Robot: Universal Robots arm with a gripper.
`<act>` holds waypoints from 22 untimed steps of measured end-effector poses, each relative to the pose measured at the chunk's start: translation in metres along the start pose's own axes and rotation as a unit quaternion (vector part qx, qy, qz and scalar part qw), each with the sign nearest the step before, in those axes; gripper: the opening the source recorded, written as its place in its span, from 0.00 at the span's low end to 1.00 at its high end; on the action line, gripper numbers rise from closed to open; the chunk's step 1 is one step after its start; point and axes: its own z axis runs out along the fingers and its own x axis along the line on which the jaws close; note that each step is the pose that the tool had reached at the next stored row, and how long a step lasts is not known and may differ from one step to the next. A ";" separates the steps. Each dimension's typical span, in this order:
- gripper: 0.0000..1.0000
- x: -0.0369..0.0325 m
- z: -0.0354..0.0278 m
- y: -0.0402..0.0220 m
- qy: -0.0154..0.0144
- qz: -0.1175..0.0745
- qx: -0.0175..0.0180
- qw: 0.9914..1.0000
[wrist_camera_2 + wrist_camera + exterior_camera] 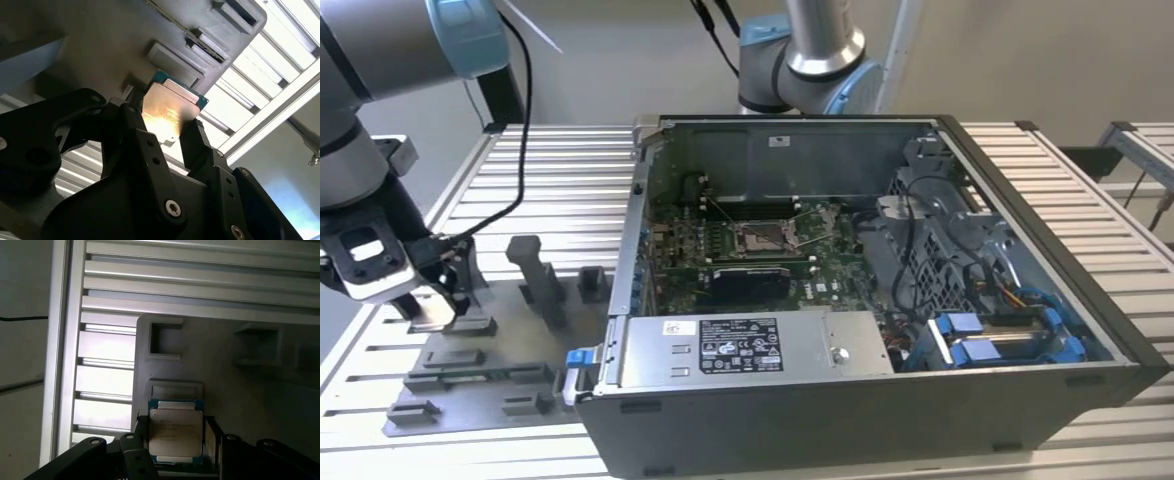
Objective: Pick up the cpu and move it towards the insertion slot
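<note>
Where the black fingers (211, 437) of the gripper (175, 436) come together, the cpu (176, 432) sits clamped between them, one finger pressed on each of two opposite edges. Its pale metal top faces the camera in the first wrist view, with a thin teal border around it. In the second wrist view the cpu (167, 112) catches a warm glare and sticks out past the fingers (197, 142) of the gripper (165, 135), which are closed on it.

Just behind the chip lies the grey holder plate (210, 365), with a shallow square pocket (175, 390) close beside the chip and an open square frame (165, 342) further along. Whether the chip touches the plate or hangs just off it, I cannot tell.

From the exterior view, the gripper (434, 300) is low over that grey holder plate (467, 385), at the exterior view's left, near an upright grey post (538, 280). The plate lies on a table of metal slats (547, 190).

To the exterior view's right of the plate stands the open computer case (1014, 200). The insertion slot (761, 237) is inside it on the green board, well apart from the gripper, with a black block (747, 283) just beside it and a silver power box (761, 345) along the near wall.
</note>
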 end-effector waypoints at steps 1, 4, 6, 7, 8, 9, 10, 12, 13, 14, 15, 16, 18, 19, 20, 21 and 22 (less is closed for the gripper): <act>0.00 0.0000 -0.0023 0.0001 0.000 0.000 0.000 1.000; 0.00 0.0001 -0.0085 0.0003 0.001 0.000 0.000 1.000; 0.00 0.0001 -0.0126 0.0004 0.001 0.000 0.000 1.000; 0.00 0.0001 -0.0149 0.0005 0.001 0.000 0.000 1.000; 0.00 0.0001 -0.0171 0.0006 0.001 0.000 0.000 1.000; 0.00 0.0002 -0.0189 0.0007 0.001 0.000 0.000 1.000; 0.00 0.0002 -0.0204 0.0007 0.001 0.000 0.000 1.000; 0.00 0.0002 -0.0223 0.0008 0.001 0.000 0.000 1.000; 0.00 0.0002 -0.0226 0.0008 0.001 0.000 0.000 1.000; 0.00 0.0002 -0.0230 0.0008 0.001 0.000 0.000 1.000; 0.00 0.0002 -0.0236 0.0008 0.001 0.000 0.000 1.000; 0.00 0.0002 -0.0244 0.0008 0.001 0.000 0.000 1.000; 0.00 0.0002 -0.0262 0.0009 0.001 0.000 0.000 1.000; 0.00 0.0002 -0.0269 0.0009 0.001 0.000 0.000 1.000; 0.00 0.0002 -0.0277 0.0009 0.001 0.000 0.000 1.000; 0.00 0.0002 -0.0284 0.0010 0.001 0.000 0.000 1.000; 0.00 0.0002 -0.0292 0.0010 0.001 0.000 0.000 1.000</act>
